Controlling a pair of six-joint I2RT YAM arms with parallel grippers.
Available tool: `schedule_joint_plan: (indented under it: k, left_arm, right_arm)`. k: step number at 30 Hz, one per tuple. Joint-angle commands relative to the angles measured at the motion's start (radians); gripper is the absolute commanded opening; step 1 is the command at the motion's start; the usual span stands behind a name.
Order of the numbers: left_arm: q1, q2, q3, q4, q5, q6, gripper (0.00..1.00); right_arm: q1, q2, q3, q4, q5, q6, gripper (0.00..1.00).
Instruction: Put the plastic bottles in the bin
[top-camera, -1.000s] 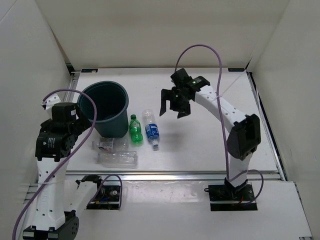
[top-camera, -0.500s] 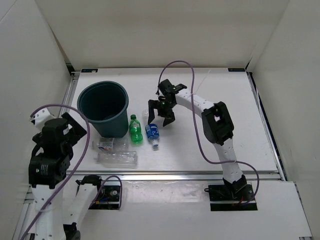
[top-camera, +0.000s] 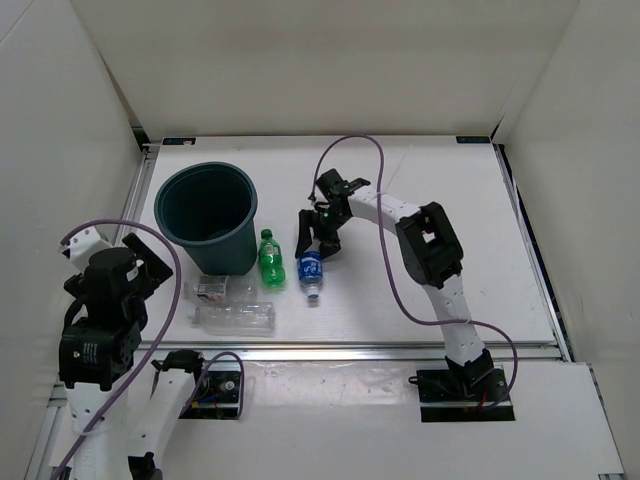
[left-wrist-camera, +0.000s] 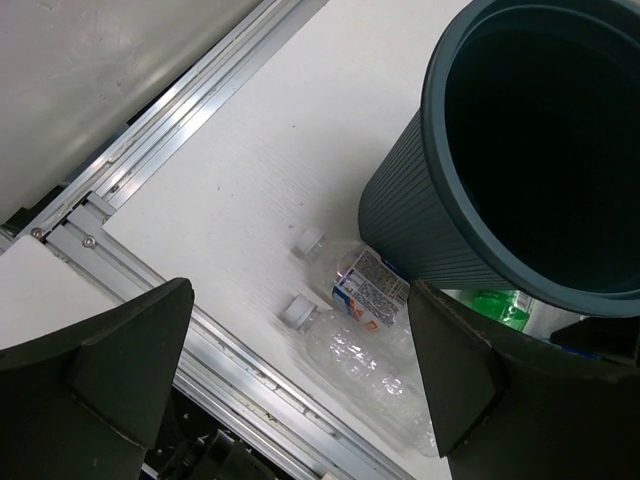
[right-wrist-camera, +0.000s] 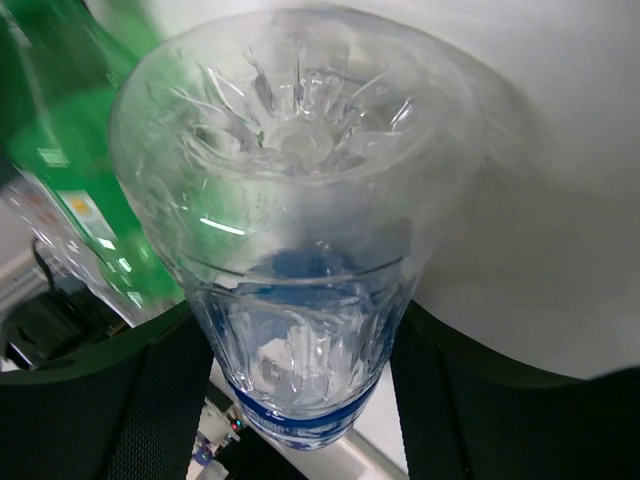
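Right end effector (top-camera: 318, 234) astride half-hidden bottle (top-camera: 311, 269)

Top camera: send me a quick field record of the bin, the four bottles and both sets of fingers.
bin: upright, no bottle visible inside
green bottle: on table, right of bin
blue-label bottle: lying right of green bottle
rear clear bottle: lying in front of bin
front clear bottle: lying beside it, nearer the arms
right fingers: astride blue-label bottle's base; grip unclear
left fingers: open, empty
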Motion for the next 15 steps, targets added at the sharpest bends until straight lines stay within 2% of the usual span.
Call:
schedule_joint_plan:
  k: [1,2,3,6,9,10,11,13,15]
  left_arm:
    - [-0.006,-0.018,-0.025,0.039,-0.015,0.015,0.99]
    - [-0.006,-0.018,-0.035,0.039,-0.015,0.015,0.99]
    - [-0.006,-0.018,-0.035,0.039,-0.015,0.006,0.99]
    - [-0.006,-0.046,-0.035,0.028,-0.006,-0.055,0.99]
    - [-0.006,-0.093,-0.074,0.05,0.017,-0.065,0.99]
    - [-0.006,-0.106,-0.087,0.05,0.026,-0.065,0.99]
    - [-0.006,-0.118,-0.099,0.059,0.027,-0.065,0.99]
    - [-0.006,-0.138,-0.108,0.059,0.027,-0.065,0.99]
    - [-0.006,-0.138,-0.128,0.059,0.027,-0.08,0.99]
  right_arm:
    - [-0.01,-0.142,-0.083,-0.007,0.027,-0.02,0.66]
    - [-0.021,-0.18,-0.101,-0.007,0.027,-0.009,0.66]
    - [-0.021,-0.264,-0.122,-0.007,0.039,-0.009,0.62]
    - [-0.032,-0.413,-0.086,0.03,0.062,0.05,0.58]
    - [0.001,-0.452,0.116,0.061,0.128,0.087,0.53]
    - [0.012,-0.432,0.199,0.061,0.142,0.087,0.53]
    - [0.022,-0.382,0.377,0.044,0.154,0.087,0.53]
    - [0.055,-0.326,0.532,0.044,0.176,0.106,0.53]
    - [0.081,-0.274,0.629,0.151,0.188,0.106,0.53]
